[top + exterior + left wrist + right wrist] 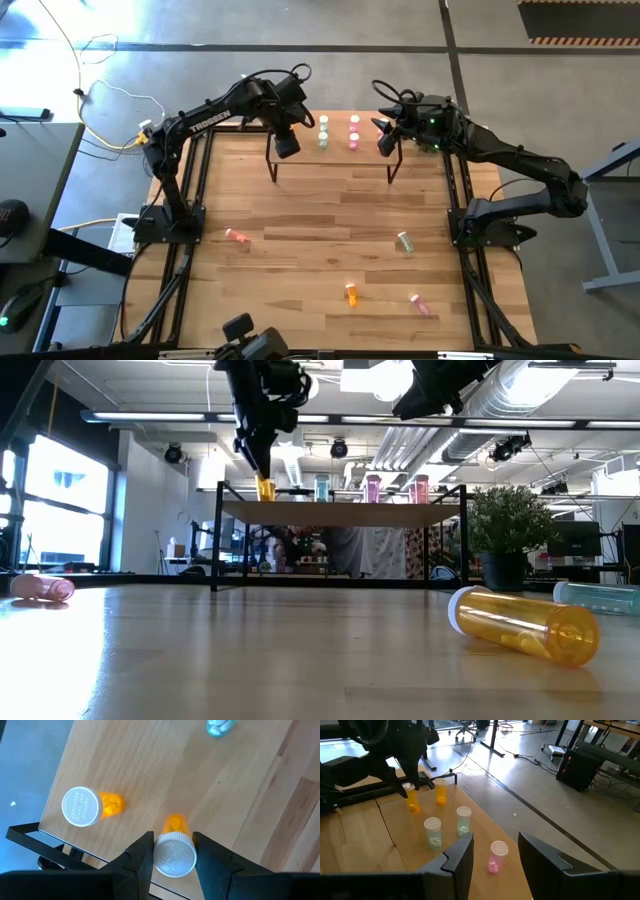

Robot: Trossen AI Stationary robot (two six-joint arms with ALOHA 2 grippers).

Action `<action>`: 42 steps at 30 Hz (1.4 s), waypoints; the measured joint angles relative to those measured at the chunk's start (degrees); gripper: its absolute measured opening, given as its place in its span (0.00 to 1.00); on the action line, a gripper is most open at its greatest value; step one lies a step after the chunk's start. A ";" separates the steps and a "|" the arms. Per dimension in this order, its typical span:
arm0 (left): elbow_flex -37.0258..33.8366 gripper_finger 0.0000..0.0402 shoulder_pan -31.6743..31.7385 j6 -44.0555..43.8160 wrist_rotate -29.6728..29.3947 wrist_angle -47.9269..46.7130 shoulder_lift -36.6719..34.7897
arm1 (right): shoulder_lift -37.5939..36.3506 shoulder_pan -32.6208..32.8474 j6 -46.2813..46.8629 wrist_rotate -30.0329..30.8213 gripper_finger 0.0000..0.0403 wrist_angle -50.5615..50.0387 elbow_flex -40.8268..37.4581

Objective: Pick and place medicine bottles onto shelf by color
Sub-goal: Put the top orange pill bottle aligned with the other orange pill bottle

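Observation:
The shelf (335, 160) stands at the table's far middle. On it are two green bottles (323, 132), at least three pink bottles (354, 131) and a standing orange bottle (82, 806). My left gripper (287, 143) is over the shelf's left end, shut on a second orange bottle (265, 488). My right gripper (386, 140) hovers open and empty over the shelf's right end, near a pink bottle (495, 856). On the tabletop lie a pink bottle (236, 236), a green one (404, 241), an orange one (351, 292) and another pink one (420, 303), each on its side. My left gripper pinches the orange bottle by its white cap (174, 856), one finger (142, 855) on each side. The fingers come from above, pointing down. The bottle hangs upright below them, its base (265, 498) at the shelf board; whether it rests there I cannot tell.
The shelf's black legs (274, 165) stand on the table's far part. The middle of the tabletop (320, 215) is bare wood between the shelf and the lying bottles. Black frame rails (195, 190) run along both sides.

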 joint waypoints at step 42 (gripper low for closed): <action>0.02 0.31 -0.02 2.36 -2.45 0.37 1.22 | 0.00 0.00 0.02 0.00 0.36 0.01 0.00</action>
